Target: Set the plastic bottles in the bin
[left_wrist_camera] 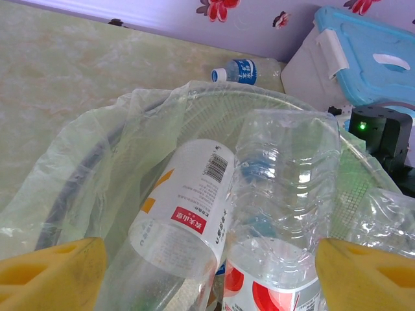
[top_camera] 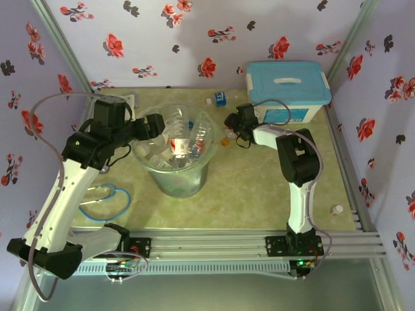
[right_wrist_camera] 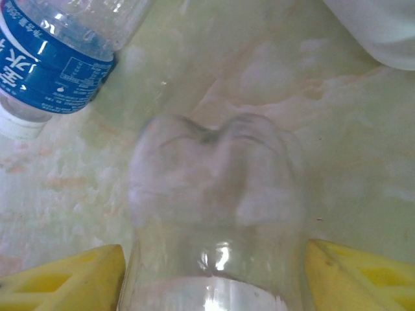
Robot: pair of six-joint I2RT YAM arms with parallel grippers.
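Bin (top_camera: 185, 184), grey and lined with a clear bag (left_wrist_camera: 97, 162), stands mid-tabletop holding several plastic bottles (left_wrist_camera: 188, 207). Left gripper (left_wrist_camera: 209, 253) hovers over it, jaws wide apart. Right gripper (right_wrist_camera: 214, 253), beside the blue-lidded white box (top_camera: 285, 87), brackets a clear bottle (right_wrist_camera: 214, 188); whether it grips is unclear. A blue-labelled bottle (top_camera: 219, 98) lies near the tabletop's far edge.

Overhead camera sat high at near edge, facing down over whole worktop (top_camera: 246, 194). Left wrist camera looked close into bin (left_wrist_camera: 214, 107), shared with overhead. Right wrist camera sat just above a bottle (right_wrist_camera: 214, 214).
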